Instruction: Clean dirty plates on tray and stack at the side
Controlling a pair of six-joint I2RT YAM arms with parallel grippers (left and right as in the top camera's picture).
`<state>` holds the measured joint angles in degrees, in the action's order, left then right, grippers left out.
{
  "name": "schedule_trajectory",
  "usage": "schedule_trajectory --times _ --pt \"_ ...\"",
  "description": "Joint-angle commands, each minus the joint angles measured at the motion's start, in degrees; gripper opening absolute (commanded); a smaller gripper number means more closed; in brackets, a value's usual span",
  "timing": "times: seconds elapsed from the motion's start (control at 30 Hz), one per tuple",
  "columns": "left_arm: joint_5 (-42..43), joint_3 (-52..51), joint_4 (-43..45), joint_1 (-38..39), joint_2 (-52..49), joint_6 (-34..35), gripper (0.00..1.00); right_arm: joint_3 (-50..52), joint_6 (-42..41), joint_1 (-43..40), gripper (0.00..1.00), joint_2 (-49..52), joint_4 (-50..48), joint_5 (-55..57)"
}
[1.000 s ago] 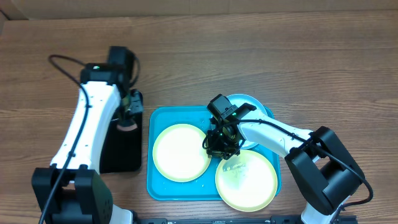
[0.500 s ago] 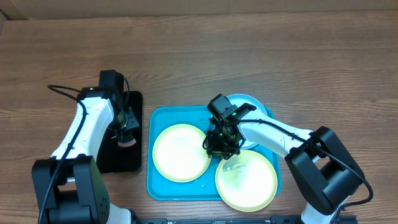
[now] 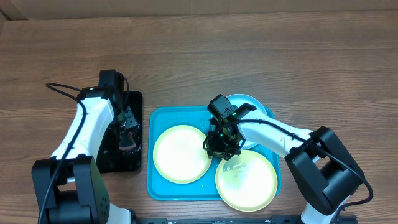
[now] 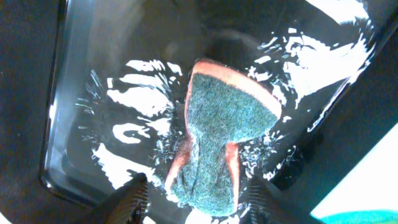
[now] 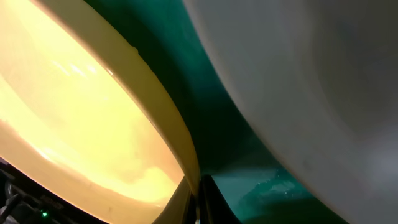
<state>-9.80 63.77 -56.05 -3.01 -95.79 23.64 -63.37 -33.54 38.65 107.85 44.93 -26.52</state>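
Now we open our left gripper, dropping the sponge in the black tray left of the turquoise tray, while our right gripper stays pinched shut, so stacking likely follows.

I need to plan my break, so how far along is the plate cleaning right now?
Done: the left yellow-green plate looks free of marks. In hand: the right claw seems to pinch its rim, while the open left claw hangs over the sponge in the black tray. Left: the other yellow-green plate shows scribbles, the blue plate is partly hidden, and all three are on the turquoise tray, none stacked aside.
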Motion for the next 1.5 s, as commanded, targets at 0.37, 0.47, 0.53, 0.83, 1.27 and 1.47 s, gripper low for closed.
schedule_trajectory --times 0.37,0.47,0.53,0.83,1.27,1.47 --pt "-0.68 5.18 -4.00 0.02 -0.07 0.83 1.00 -12.20 8.63 0.24 0.04 -0.57 5.60 4.94" --pt "-0.68 6.91 -5.27 0.02 -0.07 0.83 1.00 -14.38 9.05 0.24 0.04 -0.57 7.37 6.88" --pt "-0.68 7.63 -5.79 0.02 -0.07 0.83 1.00 -15.06 9.07 0.24 0.04 -0.57 8.41 8.50" --pt "-0.68 8.09 -6.12 0.02 -0.07 0.81 1.00 -21.29 11.54 0.24 0.04 -0.57 18.91 25.16" --pt "-0.72 8.09 -6.05 0.02 -0.07 0.79 1.00 -30.91 14.97 0.85 0.04 -0.57 27.96 40.92" --pt "-0.70 8.09 -6.05 0.02 -0.09 0.79 1.00 -31.65 18.84 1.16 0.04 -0.57 28.50 42.56"
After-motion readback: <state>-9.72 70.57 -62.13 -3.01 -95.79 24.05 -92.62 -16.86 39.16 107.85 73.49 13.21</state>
